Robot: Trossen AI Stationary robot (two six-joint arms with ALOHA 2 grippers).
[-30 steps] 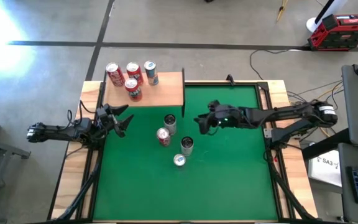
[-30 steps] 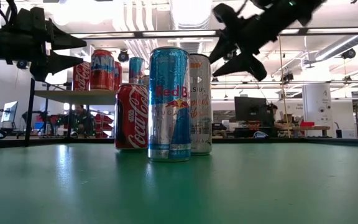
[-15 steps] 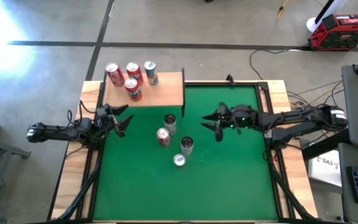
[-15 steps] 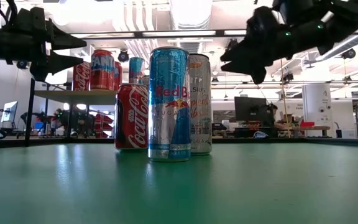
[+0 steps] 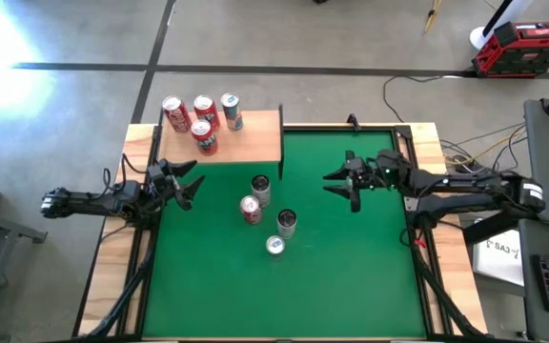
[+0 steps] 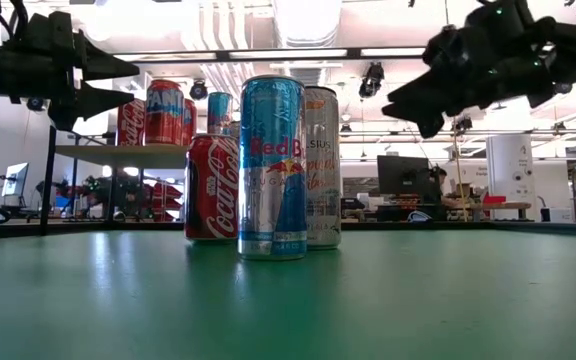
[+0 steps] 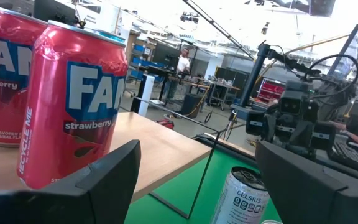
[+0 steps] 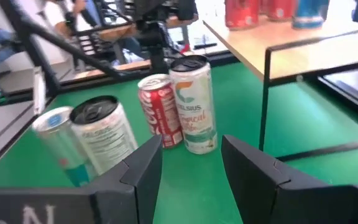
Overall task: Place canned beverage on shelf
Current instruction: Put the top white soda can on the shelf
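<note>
The shelf is a light-wood board on thin black legs at the table's far left. Several cans stand upright on it, among them red Fanta cans. Several more cans stand on their bases on the green mat: a white Celsius can, a red Coca-Cola can, a second Celsius can and a blue-silver Red Bull can. My right gripper hovers right of these cans, level, pointing at them, its fingers apart with nothing between. My left gripper waits open at the left, beside the shelf.
One of the shelf's black legs stands between my right gripper and the shelf top. Bare green mat stretches to the near and right sides. The wooden table frame borders the mat. People and workbenches show in the room behind.
My right gripper has drawn back from the shelf's right end toward the table's right edge. It has rolled about its own axis and now points level at the cans on the mat. No can has moved.
</note>
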